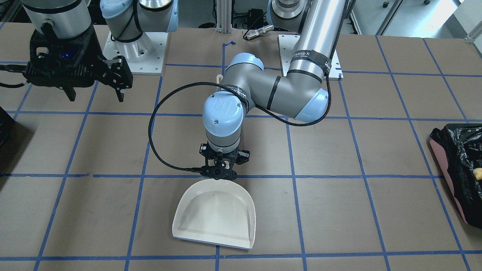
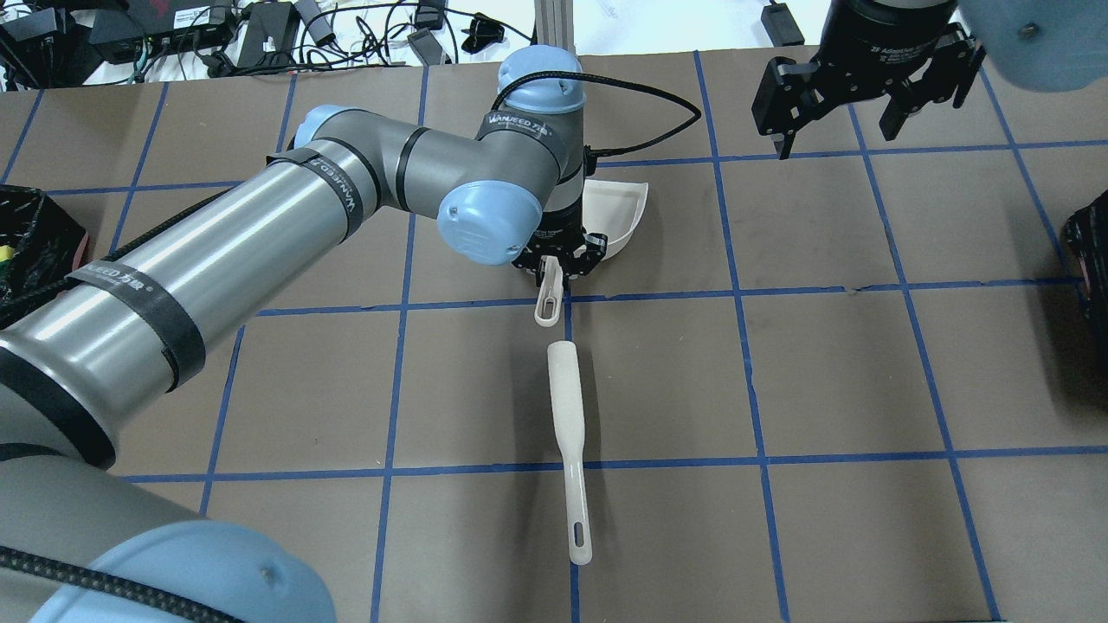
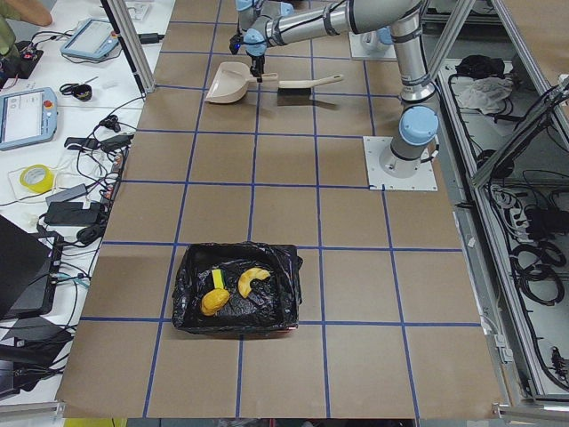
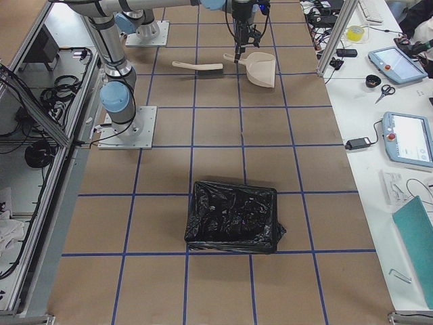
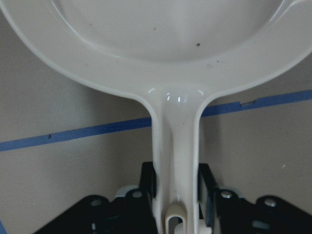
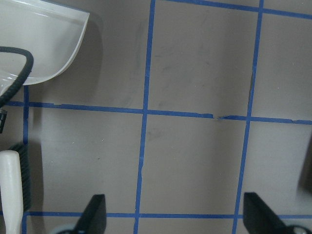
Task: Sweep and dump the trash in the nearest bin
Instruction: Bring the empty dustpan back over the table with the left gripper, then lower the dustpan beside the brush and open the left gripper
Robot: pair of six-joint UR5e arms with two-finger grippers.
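Note:
The bin point(image 3: 284, 267), lined with a black bag, stands near the table's left end. It also shows in the front view point(image 1: 457, 150) and the overhead view point(image 2: 39, 229). In it lie the trash pieces: an orange-brown lump point(image 3: 212, 302), a curved peel-like piece point(image 3: 253, 280) and a yellow-green wedge point(image 3: 216, 278). My left gripper point(image 1: 220, 172) is shut on the handle of the white dustpan point(image 1: 214, 218), which is held empty just above the table. Its fingers point(image 5: 148, 187) clamp the handle. My right gripper point(image 1: 96, 92) is open and empty, raised above the table.
A white brush point(image 2: 567, 433) lies on the table just behind the dustpan handle. A second dark, bag-covered container point(image 4: 233, 217) stands toward the table's right end. Operators' tables with devices and cables point(image 3: 53, 107) line the far side.

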